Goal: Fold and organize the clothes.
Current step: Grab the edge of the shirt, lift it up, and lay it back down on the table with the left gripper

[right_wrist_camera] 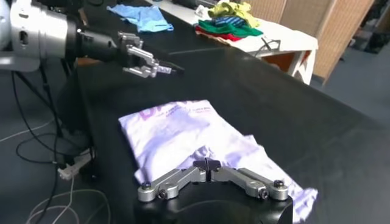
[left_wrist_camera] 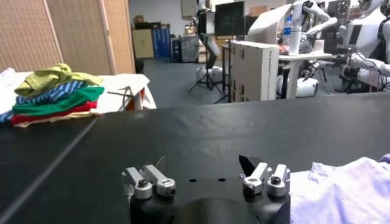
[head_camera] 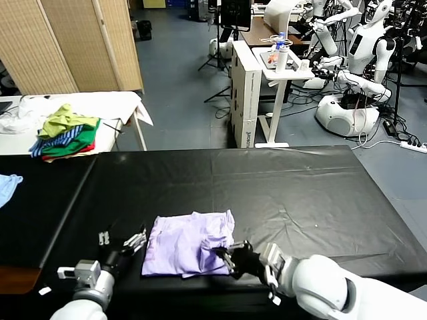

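Observation:
The clothes are one pale lavender T-shirt, folded into a rough rectangle near the front of the black table. Its purple print faces up on the end toward my left gripper. My right gripper is at the shirt's near right edge. Its pads are pressed together on a puckered fold of the lavender fabric. My left gripper hovers just left of the shirt, open, with nothing between its fingers. From that wrist the shirt's edge lies beside the gripper.
A pile of green, yellow, striped and red clothes lies on a white table at the back left. A light blue garment sits at the far left edge. A white stand and other robots are beyond the table.

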You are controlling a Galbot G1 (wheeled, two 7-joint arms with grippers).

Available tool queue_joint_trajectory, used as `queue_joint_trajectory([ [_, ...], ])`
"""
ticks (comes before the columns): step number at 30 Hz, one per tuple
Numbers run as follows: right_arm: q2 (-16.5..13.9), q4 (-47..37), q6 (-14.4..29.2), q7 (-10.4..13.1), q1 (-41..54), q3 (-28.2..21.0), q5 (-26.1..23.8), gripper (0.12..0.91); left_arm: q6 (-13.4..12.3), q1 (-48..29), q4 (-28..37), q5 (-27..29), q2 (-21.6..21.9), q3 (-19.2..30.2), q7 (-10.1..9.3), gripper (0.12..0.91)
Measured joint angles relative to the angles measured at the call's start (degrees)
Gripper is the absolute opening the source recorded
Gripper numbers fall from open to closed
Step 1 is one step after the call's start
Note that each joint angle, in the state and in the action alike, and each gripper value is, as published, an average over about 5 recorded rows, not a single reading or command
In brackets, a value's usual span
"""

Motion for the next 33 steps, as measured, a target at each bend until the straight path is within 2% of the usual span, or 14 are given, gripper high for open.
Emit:
queue_joint_trajectory([
  [8, -2.7, 1.8, -3.0, 0.7, -3.3, 2.6, 1.5, 0.141, 0.3, 0.0, -0.4, -0.7, 0.7, 0.0, -0.27, 0.907],
  [13, -3.0, 1.7, -4.8, 0.9, -4.3, 2.4, 2.4, 0.141, 0.4, -0.3, 0.0, -1.1, 1.3, 0.0, -0.40, 0.907],
  [21, -3.8, 2.5, -7.0, 2.6, -5.0, 3.4, 6.3, 0.156, 0.3, 0.1, 0.7, -1.2, 2.1, 0.0, -0.41, 0.907],
  [24, -4.6, 3.4, -6.9, 2.5, -5.1, 4.2, 7.5, 0.272, 0.3, 0.0, 1.1, -1.3, 2.4, 0.1, -0.41, 0.907],
  [29, -5.7, 5.0, -5.7, 3.3, -5.7, 6.0, 9.6, 0.589, 0.3, -0.4, 1.8, -1.5, 2.7, 0.1, -0.41, 0.907],
  [32, -5.4, 5.1, -4.0, 4.5, -6.9, 7.9, 11.0, 0.779, 0.2, -0.4, 2.0, -1.6, 2.6, 0.1, -0.39, 0.907],
  [33, -5.0, 4.9, -3.4, 5.0, -7.5, 8.8, 11.6, 0.820, 0.1, -0.4, 2.0, -1.5, 2.5, 0.1, -0.38, 0.907],
])
